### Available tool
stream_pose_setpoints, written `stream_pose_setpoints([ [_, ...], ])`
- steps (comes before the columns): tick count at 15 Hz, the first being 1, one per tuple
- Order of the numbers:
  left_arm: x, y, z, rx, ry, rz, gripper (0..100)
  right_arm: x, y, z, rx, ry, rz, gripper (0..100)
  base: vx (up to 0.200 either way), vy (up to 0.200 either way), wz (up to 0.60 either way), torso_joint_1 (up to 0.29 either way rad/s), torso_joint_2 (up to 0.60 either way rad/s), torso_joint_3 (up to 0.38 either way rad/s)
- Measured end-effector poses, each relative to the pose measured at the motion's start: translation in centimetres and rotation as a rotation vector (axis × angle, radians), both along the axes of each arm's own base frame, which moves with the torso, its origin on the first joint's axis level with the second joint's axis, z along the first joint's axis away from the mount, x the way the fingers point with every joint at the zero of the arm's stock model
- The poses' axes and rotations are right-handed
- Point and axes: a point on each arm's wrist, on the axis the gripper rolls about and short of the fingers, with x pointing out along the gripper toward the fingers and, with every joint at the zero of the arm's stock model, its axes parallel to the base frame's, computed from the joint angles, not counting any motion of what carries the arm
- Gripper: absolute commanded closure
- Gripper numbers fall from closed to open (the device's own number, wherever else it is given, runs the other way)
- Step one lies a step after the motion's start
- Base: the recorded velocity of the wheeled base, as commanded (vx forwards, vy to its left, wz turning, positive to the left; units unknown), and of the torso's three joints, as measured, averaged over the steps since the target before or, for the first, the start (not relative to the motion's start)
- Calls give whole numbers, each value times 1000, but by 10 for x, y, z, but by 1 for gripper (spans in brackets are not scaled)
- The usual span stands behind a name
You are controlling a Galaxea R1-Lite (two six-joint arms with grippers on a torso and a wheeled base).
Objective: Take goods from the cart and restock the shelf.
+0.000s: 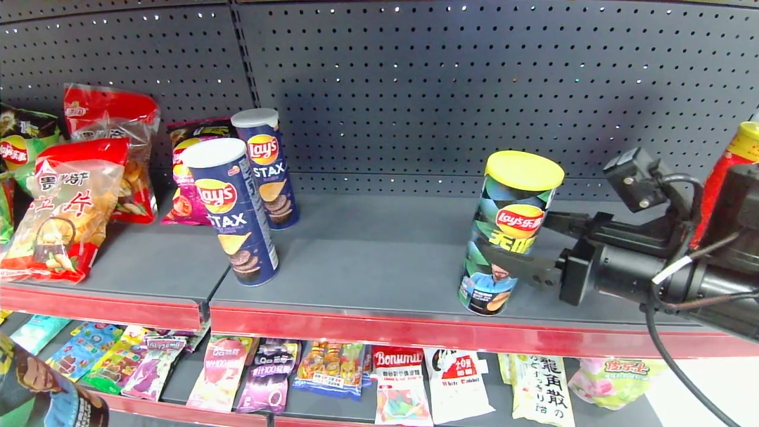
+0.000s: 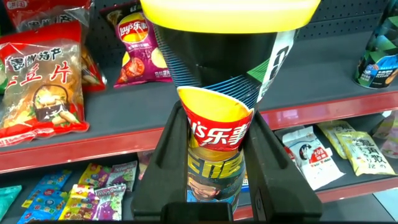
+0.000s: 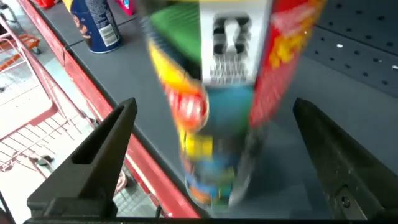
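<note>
Yellow-lid can (image 1: 517, 178): upright, shelf (image 1: 367, 261) front edge, 3 o'clock in head view.
Right gripper (image 3: 214, 109): fingers wide, either side of it.
Left gripper (image 2: 214, 158): clamped on second can (image 2: 217, 68), 7 o'clock.

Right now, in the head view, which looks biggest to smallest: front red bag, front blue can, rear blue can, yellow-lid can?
1. front red bag
2. yellow-lid can and front blue can: alike, unranked.
3. rear blue can: looks smallest, but it stands farther back.

Bright even light, soft shadows (shelf (image 1: 379, 261) bows)
</note>
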Motion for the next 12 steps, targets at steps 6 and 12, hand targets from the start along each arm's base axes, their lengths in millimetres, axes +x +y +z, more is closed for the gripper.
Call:
stream_pose_setpoints([
  [6, 5, 0, 2, 0, 18, -17, 100, -70, -40, -8, -6, -25, -104, 0, 0, 0, 0, 0, 0, 0],
  [12, 15, -2, 7, 4, 61, -128, 100, -170, -99, -18, -125, 135, -440, 0, 0, 0, 0, 0, 0, 0],
])
